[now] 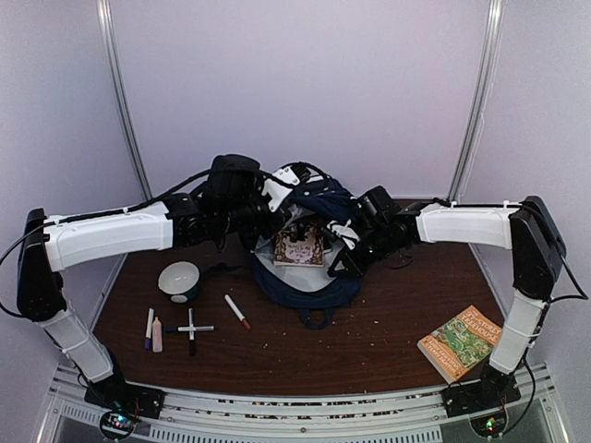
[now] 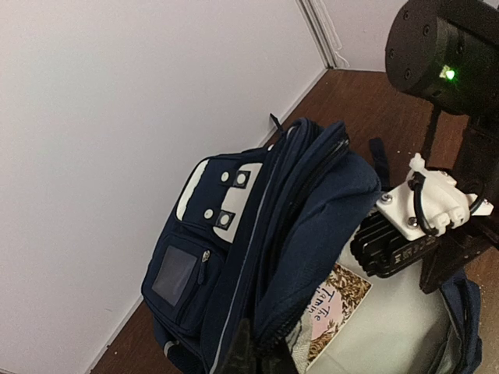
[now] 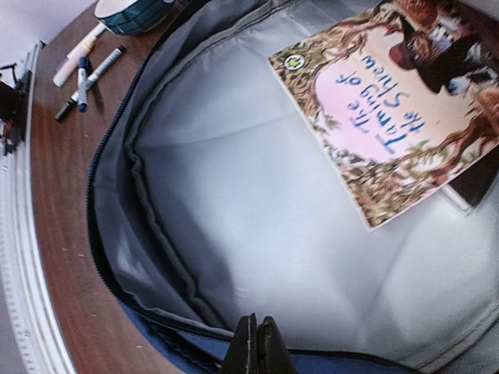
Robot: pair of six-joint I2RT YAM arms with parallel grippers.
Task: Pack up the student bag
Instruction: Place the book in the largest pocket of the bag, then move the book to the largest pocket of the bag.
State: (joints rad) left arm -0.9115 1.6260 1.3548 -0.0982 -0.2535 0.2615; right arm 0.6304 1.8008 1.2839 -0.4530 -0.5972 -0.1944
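A loose book (image 1: 460, 342) lies at the near right corner, closest to the right arm, and pens (image 1: 191, 329) lie near left. Mid-worktop toward the far edge, the student bag (image 1: 314, 286) gapes nearward. The left gripper (image 2: 251, 352) and right gripper (image 3: 255, 343) each look pinched on its rim.

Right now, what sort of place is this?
Probably a robot test cell, not a classroom: plain white walls enclose the brown table, a left arm and a right arm are mounted at its edge, and the student bag and markers look staged.
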